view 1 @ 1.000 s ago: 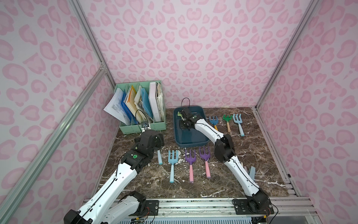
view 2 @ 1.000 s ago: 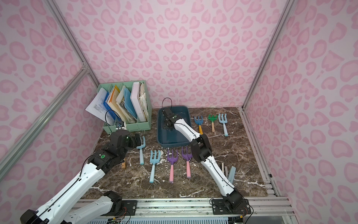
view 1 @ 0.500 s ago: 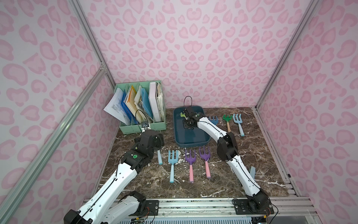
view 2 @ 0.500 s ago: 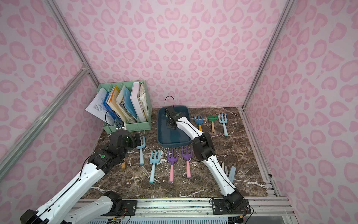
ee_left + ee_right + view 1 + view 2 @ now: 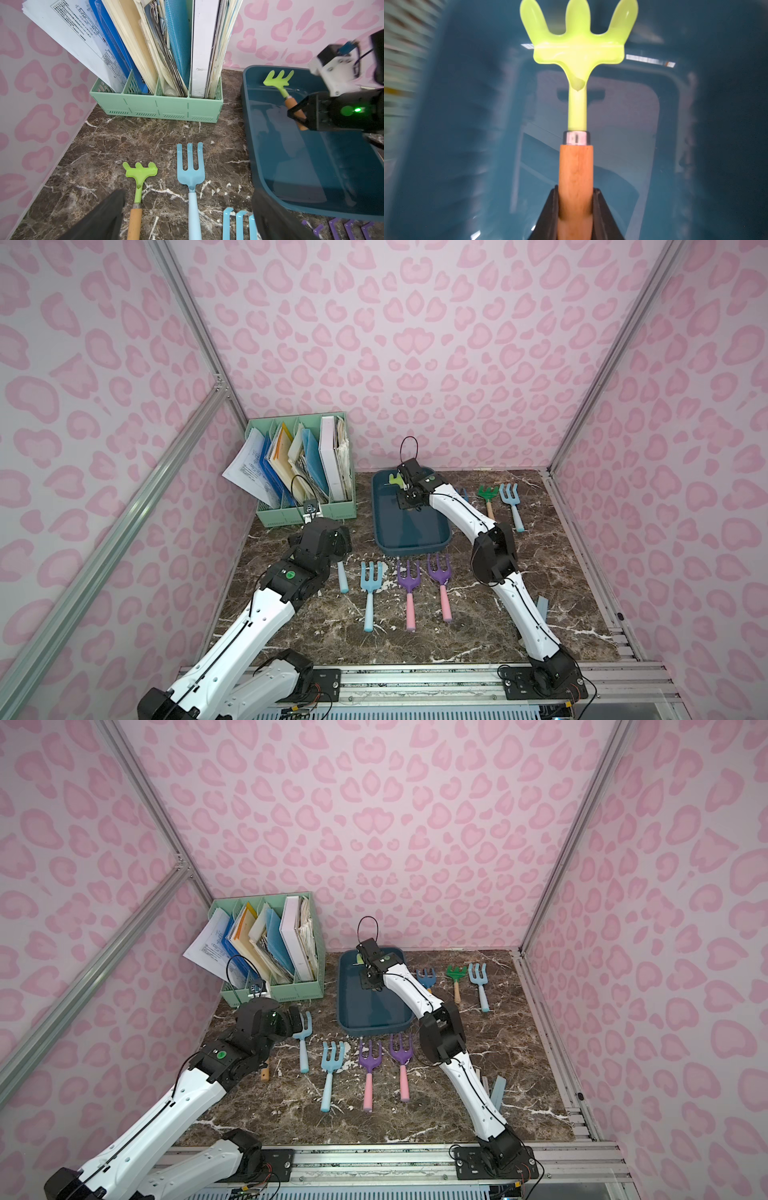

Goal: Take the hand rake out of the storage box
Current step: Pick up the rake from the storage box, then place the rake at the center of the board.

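Hand rake [image 5: 279, 80] with lime head and wooden handle at far end of storage box [image 5: 409, 546], left tool [image 5: 188, 197] spread wide above tabletop [image 5: 478, 639], mint file organiser [image 5: 307, 516] just beyond, right tool [image 5: 576, 207] pinching the rake's handle.

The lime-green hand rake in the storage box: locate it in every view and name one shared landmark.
Top view: hand rake at the storage box's far end.
Top view: same place, mostly hidden behind the arm.
Left wrist: inside the box, head toward the back wall.
Right wrist: centre, handle in the right gripper.
Shared landmark: the teal box's rim.
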You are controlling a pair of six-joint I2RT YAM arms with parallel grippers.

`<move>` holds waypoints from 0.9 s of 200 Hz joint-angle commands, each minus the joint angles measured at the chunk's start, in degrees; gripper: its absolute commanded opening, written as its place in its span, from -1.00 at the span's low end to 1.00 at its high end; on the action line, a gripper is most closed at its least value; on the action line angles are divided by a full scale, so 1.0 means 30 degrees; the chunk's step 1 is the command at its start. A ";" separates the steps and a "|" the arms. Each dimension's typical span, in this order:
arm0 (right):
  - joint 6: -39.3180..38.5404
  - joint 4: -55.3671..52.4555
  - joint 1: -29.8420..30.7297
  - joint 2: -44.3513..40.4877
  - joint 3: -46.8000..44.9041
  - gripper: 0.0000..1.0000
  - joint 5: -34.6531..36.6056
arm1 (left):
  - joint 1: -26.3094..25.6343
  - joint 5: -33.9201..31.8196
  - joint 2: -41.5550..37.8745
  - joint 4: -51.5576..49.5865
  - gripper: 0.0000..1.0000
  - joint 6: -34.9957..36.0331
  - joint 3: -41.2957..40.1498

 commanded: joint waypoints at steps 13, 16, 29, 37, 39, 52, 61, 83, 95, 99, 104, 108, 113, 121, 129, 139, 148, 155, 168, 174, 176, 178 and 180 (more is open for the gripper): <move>0.0923 0.2485 0.0767 -0.5984 -0.6503 -1.00 0.1388 | 0.0015 -0.0233 0.0190 -0.0030 0.97 -0.0140 0.0056; 0.1062 0.3031 0.0818 -0.6876 -0.7721 -1.00 0.1392 | 0.0015 -0.0234 0.0204 -0.0028 0.97 -0.0148 0.0051; 0.1800 0.5526 0.0980 -1.0787 -1.2902 -1.00 0.1585 | 0.0015 -0.0263 0.0256 -0.0032 0.97 -0.0177 0.0050; 0.2307 0.6787 0.1106 -1.3176 -1.6037 -1.00 0.1732 | 0.0015 -0.0292 0.0256 -0.0024 0.97 -0.0234 0.0054; 0.2458 0.7059 0.1139 -1.3843 -1.6895 -1.00 0.1836 | 0.0015 -0.0292 0.0256 -0.0034 0.97 -0.0236 0.0052; 0.3402 0.8360 0.1539 -1.7397 -2.1196 -1.00 0.2941 | 0.0015 -0.0248 0.0220 0.0005 0.97 -0.0292 0.0015; 0.4229 0.8663 0.1939 -1.9493 -2.4264 -1.00 0.3781 | 0.0015 -0.0205 0.0216 0.0067 0.97 -0.0296 -0.0022; 0.7043 0.7961 0.2989 -2.3335 -2.9207 -1.00 0.5778 | 0.0015 -0.0147 0.0233 0.0083 0.97 -0.0373 0.0005; 0.8395 0.7867 0.3550 -2.5115 -3.1649 -1.00 0.6332 | 0.0015 -0.0146 0.0168 0.0089 0.97 -0.0467 -0.0033; 0.8782 0.7863 0.3705 -2.5603 -3.2322 -1.00 0.6471 | 0.0015 -0.0118 0.0147 0.0129 0.97 -0.0493 -0.0062; 0.9142 0.7996 0.3852 -2.6261 -3.3127 -1.00 0.6565 | 0.0015 -0.0113 0.0115 0.0209 0.97 -0.0526 -0.0133; 0.9235 0.8210 0.3928 -2.6653 -3.3753 -1.00 0.6513 | 0.0015 -0.0091 0.0088 0.0227 0.97 -0.0522 -0.0164; 0.9270 0.8435 0.3943 -2.7014 -3.4399 -1.00 0.6359 | 0.0015 -0.0073 0.0052 0.0280 0.97 -0.0551 -0.0180; 1.0055 0.8043 0.3941 -2.7329 -3.5129 -1.00 0.6580 | 0.0015 -0.0058 0.0006 0.0266 0.97 -0.0610 -0.0230; 1.0440 0.7927 0.3912 -2.7400 -3.5741 -1.00 0.6856 | 0.0015 -0.0058 -0.0022 0.0260 0.97 -0.0642 -0.0225; 1.0417 0.8363 0.3845 -2.7139 -3.6425 -1.00 0.6896 | 0.0015 -0.0123 -0.0039 0.0176 0.97 -0.0676 -0.0242; 0.9891 0.9243 0.3662 -2.6487 -3.6890 -1.00 0.6318 | 0.0015 -0.0253 -0.0120 0.0124 0.97 -0.0757 -0.0274; 0.9246 0.9701 0.3384 -2.5661 -3.6887 -1.00 0.5484 | 0.0015 -0.0346 -0.0178 0.0139 0.97 -0.0790 -0.0314; 0.9724 0.8110 0.2931 -2.3558 -3.5696 -1.00 0.5200 | 0.0015 -0.0575 -0.0364 0.0119 0.97 -0.0837 -0.0429; 0.9661 0.7838 0.2916 -2.2693 -3.5342 -1.00 0.5295 | 0.0015 -0.0737 -0.0490 0.0167 0.97 -0.0853 -0.0568; 0.9687 0.7754 0.2910 -2.2397 -3.5242 -1.00 0.5327 | 0.0015 -0.0806 -0.0516 0.0182 0.97 -0.0852 -0.0631; 0.9716 0.7689 0.2894 -2.2147 -3.5180 -1.00 0.5357 | 0.0015 -0.0875 -0.0566 0.0288 0.97 -0.0830 -0.0720; 0.9774 0.7622 0.2912 -2.1901 -3.5121 -1.00 0.5423 | 0.0015 -0.0951 -0.0623 0.0403 0.97 -0.0774 -0.0823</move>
